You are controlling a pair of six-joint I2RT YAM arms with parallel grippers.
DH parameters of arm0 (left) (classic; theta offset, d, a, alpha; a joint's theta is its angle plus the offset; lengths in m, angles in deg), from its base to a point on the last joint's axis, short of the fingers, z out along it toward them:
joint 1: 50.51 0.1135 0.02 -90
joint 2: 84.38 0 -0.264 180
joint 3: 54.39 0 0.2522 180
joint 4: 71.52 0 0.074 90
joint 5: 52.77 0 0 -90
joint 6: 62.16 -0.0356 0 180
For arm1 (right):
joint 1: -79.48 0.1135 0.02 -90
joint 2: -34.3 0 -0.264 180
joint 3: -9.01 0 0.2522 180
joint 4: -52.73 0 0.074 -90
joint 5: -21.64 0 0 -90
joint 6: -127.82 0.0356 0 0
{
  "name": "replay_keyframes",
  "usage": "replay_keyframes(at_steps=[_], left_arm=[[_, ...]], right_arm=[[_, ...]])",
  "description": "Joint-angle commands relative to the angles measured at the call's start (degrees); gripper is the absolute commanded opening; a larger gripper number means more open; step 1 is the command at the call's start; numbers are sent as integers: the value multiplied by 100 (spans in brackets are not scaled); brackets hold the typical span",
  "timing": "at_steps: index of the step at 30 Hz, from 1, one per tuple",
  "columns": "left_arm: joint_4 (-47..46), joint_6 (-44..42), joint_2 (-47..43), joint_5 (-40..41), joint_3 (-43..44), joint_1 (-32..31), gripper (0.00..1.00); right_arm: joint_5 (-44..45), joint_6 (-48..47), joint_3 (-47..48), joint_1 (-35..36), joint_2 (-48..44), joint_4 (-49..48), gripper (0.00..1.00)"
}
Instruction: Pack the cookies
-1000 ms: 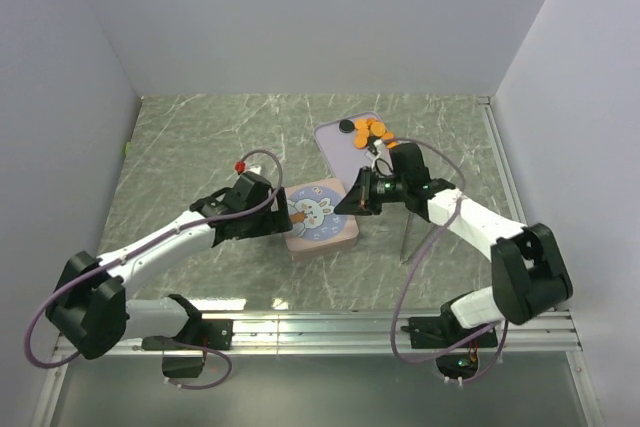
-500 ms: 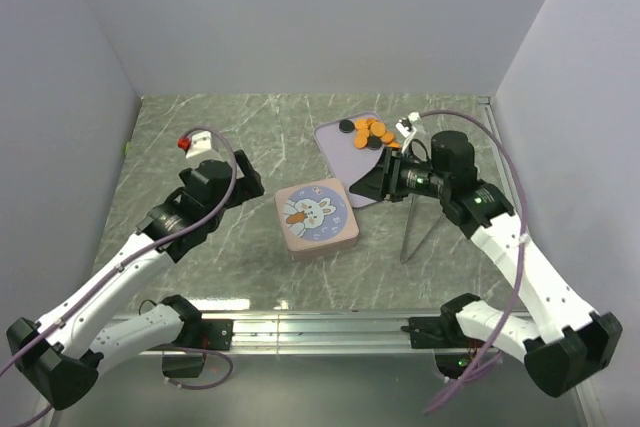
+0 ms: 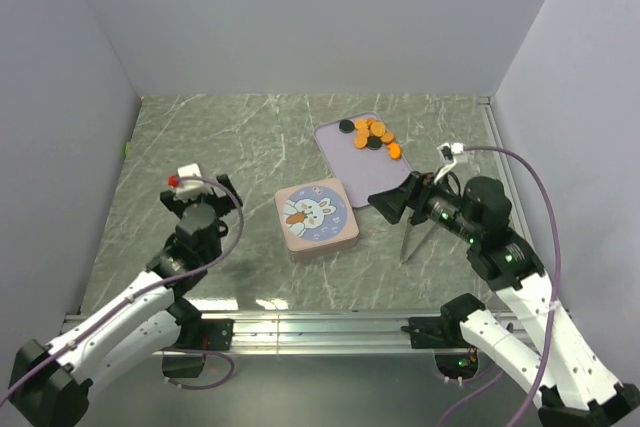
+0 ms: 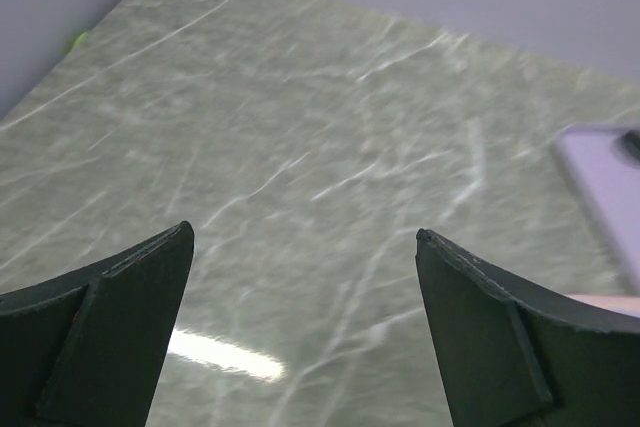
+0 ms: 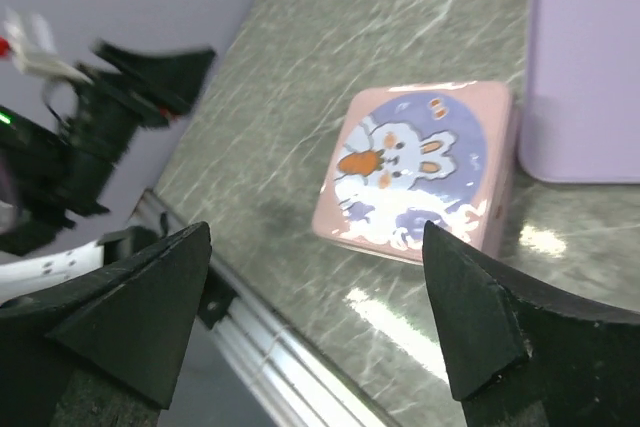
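The cookies (image 3: 373, 134), small orange discs with a couple of black ones, lie in a heap at the far end of the lavender tray (image 3: 343, 155). The square tin (image 3: 315, 215) with the rabbit lid sits shut between the arms. In the right wrist view the tin (image 5: 420, 172) lies ahead of the right gripper (image 5: 316, 229), and the tray (image 5: 585, 67) is beyond it. My right gripper (image 3: 386, 202) hangs open to the right of the tin, holding nothing. My left gripper (image 3: 212, 199) stands open and empty left of the tin. The left gripper (image 4: 304, 232) looks over bare table.
Metal tongs (image 3: 411, 234) lie on the table right of the tin, under the right arm. A corner of the tray (image 4: 600, 182) shows at the right edge of the left wrist view. Walls close the table on three sides; a metal rail (image 3: 330, 327) runs along the near edge.
Both arms have pulled back from the tin up and out to the sides. The right gripper has gone from shut to open. The tin stays where it was.
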Motion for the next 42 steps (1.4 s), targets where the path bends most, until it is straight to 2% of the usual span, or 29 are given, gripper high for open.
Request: replay_keyframes(at_steps=[1, 6, 8, 10, 11, 15, 21, 25, 27, 29, 30, 37, 42], left_arm=[[-2441, -1002, -6, 146, -895, 328, 99], [-3596, -661, 644, -908, -2029, 1409, 99], [-4261, -423, 959, -997, -2302, 1866, 99], [-4309, -360, 1145, -1234, -2225, 2156, 99], [-4771, -430, 1407, -1304, -2259, 2219, 99], [-5240, -632, 2111, -1954, -1996, 2500, 99], [-5575, -939, 3324, -2219, -1302, 2702, 99], [-6979, -1115, 4448, -2509, -1425, 2922, 100], [-6255, -819, 4214, -2947, -1258, 3071, 99], [-6663, -861, 4362, -2878, -1336, 3151, 99], [-6430, -800, 4293, -2878, -1284, 3151, 99], [-6411, -809, 4266, -2896, -1275, 3169, 99], [-6410, -817, 4283, -2896, -1284, 3169, 100]], right_arm=[[972, -66, -407, 32, -561, -563, 93], [1361, -390, -935, 41, -1002, -713, 95], [1335, -531, -1033, 32, -1081, -713, 96], [1387, -628, -1041, 32, -1073, -643, 96], [1405, -663, -1033, 41, -1064, -634, 97], [1598, -725, -1024, 32, -889, -660, 97], [2195, -585, -1208, 41, -704, -835, 98], [2721, -401, -1665, 41, -879, -1082, 99], [2942, -321, -1797, 32, -958, -1100, 99], [3267, -312, -2016, 32, -1081, -1152, 99], [3356, -338, -2095, 32, -1116, -1196, 99], [3655, -1856, -3009, 32, -1380, -2654, 100], [4531, -2587, -3807, -21, -1406, -3645, 100]])
